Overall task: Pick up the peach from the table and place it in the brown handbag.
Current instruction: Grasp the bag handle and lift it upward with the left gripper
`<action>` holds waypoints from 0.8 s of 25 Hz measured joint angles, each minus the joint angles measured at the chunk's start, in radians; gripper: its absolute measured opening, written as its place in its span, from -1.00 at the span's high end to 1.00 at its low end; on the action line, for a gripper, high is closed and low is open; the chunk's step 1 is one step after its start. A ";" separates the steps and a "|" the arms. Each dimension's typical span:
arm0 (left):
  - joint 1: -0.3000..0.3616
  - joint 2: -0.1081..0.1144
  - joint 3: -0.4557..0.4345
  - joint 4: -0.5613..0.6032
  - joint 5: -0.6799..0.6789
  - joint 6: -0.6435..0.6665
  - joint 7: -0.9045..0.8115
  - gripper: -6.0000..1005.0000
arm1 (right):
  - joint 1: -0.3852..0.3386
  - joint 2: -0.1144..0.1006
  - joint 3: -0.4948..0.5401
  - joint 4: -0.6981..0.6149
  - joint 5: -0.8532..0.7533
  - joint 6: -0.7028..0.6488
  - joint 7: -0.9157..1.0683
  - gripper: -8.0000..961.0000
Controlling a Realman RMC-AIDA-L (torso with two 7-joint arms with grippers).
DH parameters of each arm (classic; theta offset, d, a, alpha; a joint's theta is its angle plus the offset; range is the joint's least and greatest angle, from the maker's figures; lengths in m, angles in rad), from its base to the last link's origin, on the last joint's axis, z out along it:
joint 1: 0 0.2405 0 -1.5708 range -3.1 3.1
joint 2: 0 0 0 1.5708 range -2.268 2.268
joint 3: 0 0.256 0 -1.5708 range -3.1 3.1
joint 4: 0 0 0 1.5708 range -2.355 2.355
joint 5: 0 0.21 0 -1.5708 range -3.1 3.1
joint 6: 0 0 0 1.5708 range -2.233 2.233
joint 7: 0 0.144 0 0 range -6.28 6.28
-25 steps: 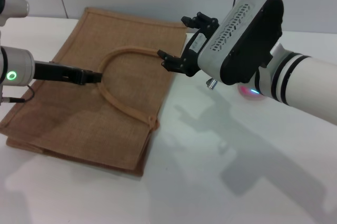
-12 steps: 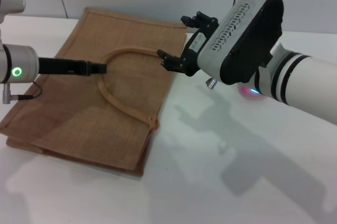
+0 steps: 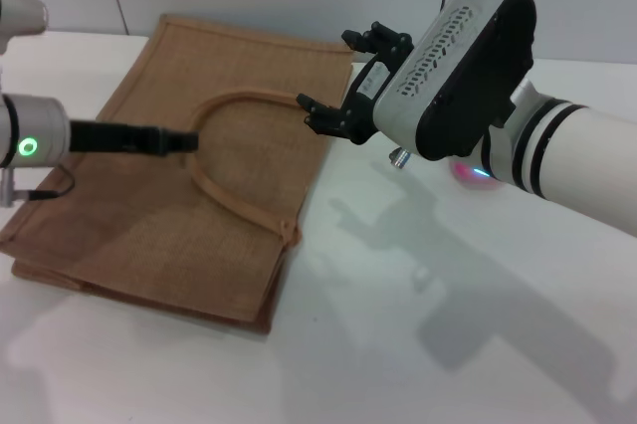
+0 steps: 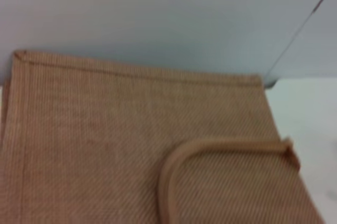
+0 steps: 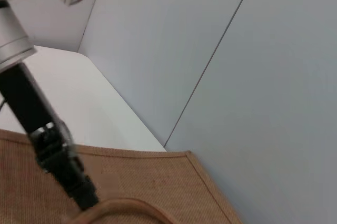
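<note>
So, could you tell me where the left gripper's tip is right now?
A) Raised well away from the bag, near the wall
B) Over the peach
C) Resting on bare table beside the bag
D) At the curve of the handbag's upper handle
D: in the head view the left gripper reaches in from the left and its tip meets the arched handle lying on the brown handbag, not the table.

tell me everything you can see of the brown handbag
The brown handbag is a large rectangular tan tote of coarse woven jute with lighter edge trim. It lies flat on the white table, an arched lighter-brown handle resting on its upper face. The left gripper sits at that handle; contact cannot be confirmed.
</note>
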 joint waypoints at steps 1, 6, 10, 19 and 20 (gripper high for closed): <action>-0.001 0.003 0.003 0.001 0.024 -0.004 0.000 0.41 | 0.000 0.000 0.000 0.000 0.000 0.000 0.000 -0.80; -0.010 0.017 0.003 0.032 0.119 -0.037 -0.003 0.41 | 0.002 -0.001 0.009 -0.006 0.000 0.029 0.000 -0.80; -0.008 0.034 0.003 0.074 0.127 -0.088 0.000 0.41 | 0.002 -0.002 0.033 -0.029 -0.014 0.075 -0.001 -0.80; -0.022 0.050 0.003 0.117 0.153 -0.136 -0.003 0.41 | 0.010 -0.001 0.038 -0.049 -0.050 0.128 0.000 -0.80; -0.024 0.049 0.001 0.122 0.152 -0.136 -0.005 0.41 | 0.011 -0.001 0.039 -0.049 -0.053 0.130 0.001 -0.80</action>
